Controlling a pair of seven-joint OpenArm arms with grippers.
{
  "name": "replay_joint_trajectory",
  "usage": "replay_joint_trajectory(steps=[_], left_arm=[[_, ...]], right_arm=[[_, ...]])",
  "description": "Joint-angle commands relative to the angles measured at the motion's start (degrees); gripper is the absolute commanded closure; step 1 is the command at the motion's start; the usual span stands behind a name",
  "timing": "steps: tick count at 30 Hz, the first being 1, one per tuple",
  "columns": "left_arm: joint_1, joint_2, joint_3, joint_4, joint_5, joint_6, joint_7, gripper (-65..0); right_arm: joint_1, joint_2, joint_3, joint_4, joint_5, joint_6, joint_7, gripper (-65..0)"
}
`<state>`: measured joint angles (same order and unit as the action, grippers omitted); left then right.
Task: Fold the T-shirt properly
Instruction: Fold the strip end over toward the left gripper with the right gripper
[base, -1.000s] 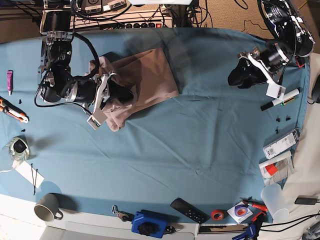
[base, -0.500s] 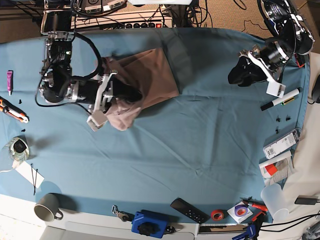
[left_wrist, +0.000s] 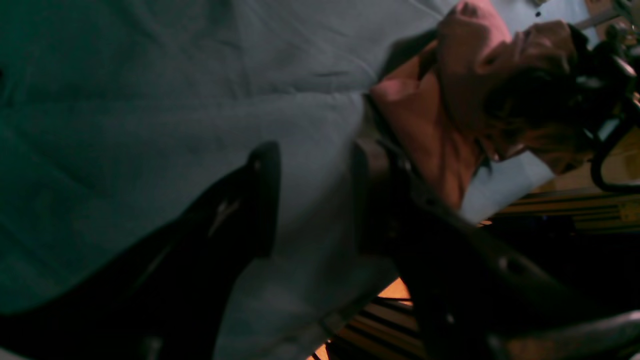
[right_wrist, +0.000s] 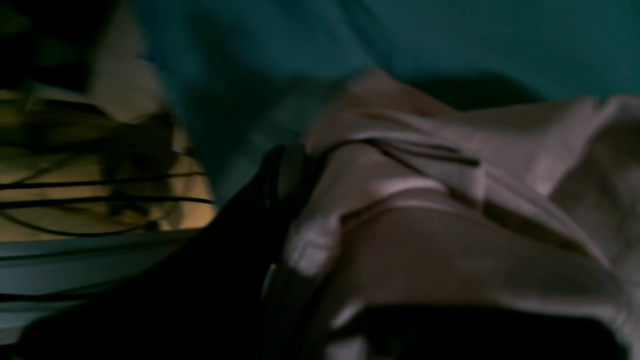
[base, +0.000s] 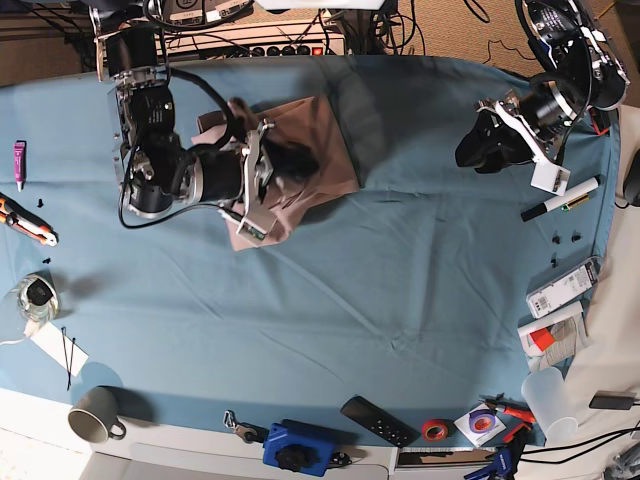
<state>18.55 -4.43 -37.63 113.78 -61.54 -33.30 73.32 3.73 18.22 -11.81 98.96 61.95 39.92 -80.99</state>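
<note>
1. Near the front edge of the surface (base: 330, 300) lie small things well apart from the work: a grey mug (base: 95, 413) at the near left, a blue box (base: 298, 447) and a black remote (base: 378, 421) in the middle, and a roll of red tape (base: 433, 430) to their right.
2. Past them, the wide middle of the teal cloth is bare. I think it was left bare so the shirt has room to be folded.
3. Over on the right, the left pincer (base: 487, 143) hangs above the cloth with its two black fingers (left_wrist: 262, 200) spread apart. It holds nothing. It looks like it is waiting out of the way.
4. Farther back on the left lies the T-shirt (base: 310, 150), just left of the middle of the surface. It is dusty pink, wrinkled and bunched into a small thick pile with many layers. It is not a neat flat square yet, so I think the folding is not done.
5. Above that pile is the right pincer (base: 285, 160). It is well above the table with part of the shirt held up, maybe to lay one layer over another. One dark finger (right_wrist: 272, 210) touches a soft fold. The pictures are dim and blurry, so I cannot tell if it is pinching the shirt or letting go.
</note>
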Motion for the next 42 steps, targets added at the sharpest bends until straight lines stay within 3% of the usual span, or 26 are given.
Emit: replay_joint_trajectory(steps=[1,7,12,21,27,29,32,35,40,42], left_arm=[[-0.1,-0.3,-0.2,1.0,-1.5,-0.4,-0.9,-22.7],[0.0,-0.3,-0.2,1.0,-1.5,-0.4,-0.9,-22.7],[0.0,-0.3,-0.2,1.0,-1.5,-0.4,-0.9,-22.7],[1.5,-0.3,-0.2,1.0,-1.1,-0.4,-0.9,-22.7],[1.8,-0.3,-0.2,1.0,-1.0,-0.5,-0.9,-22.7],[2.1,-0.3,-0.2,1.0,-0.5,-1.3,-0.9,-22.7],[2.8,-0.2,-0.2,1.0,0.0,-1.3,-1.0,-22.7],[3.2,-0.2,-0.2,1.0,0.0,-1.3,-1.0,-22.7],[3.3,0.0,-0.2,1.0,-0.2,-1.3,-1.4,-22.7],[3.3,0.0,-0.2,1.0,-0.2,-1.3,-1.4,-22.7]], right_arm=[[1.0,0.5,0.6,0.9,0.1,0.1,1.0,-12.6],[1.3,0.5,0.7,1.3,-0.2,0.1,1.0,-12.6],[2.9,0.5,0.7,4.7,9.2,0.1,1.0,-12.6],[5.7,0.5,0.7,5.5,8.4,0.1,1.0,-12.6],[5.6,0.9,0.7,5.5,4.4,0.1,1.0,-12.9],[5.6,1.9,0.6,5.5,5.2,0.1,1.0,-18.7],[5.6,3.5,0.6,5.5,8.0,0.1,1.0,-26.1],[5.6,4.5,0.6,5.7,11.8,0.1,1.0,-26.1],[5.7,4.6,0.7,8.0,23.0,0.1,1.0,-26.1],[5.7,4.3,0.7,9.2,23.0,0.1,1.0,-26.1]])
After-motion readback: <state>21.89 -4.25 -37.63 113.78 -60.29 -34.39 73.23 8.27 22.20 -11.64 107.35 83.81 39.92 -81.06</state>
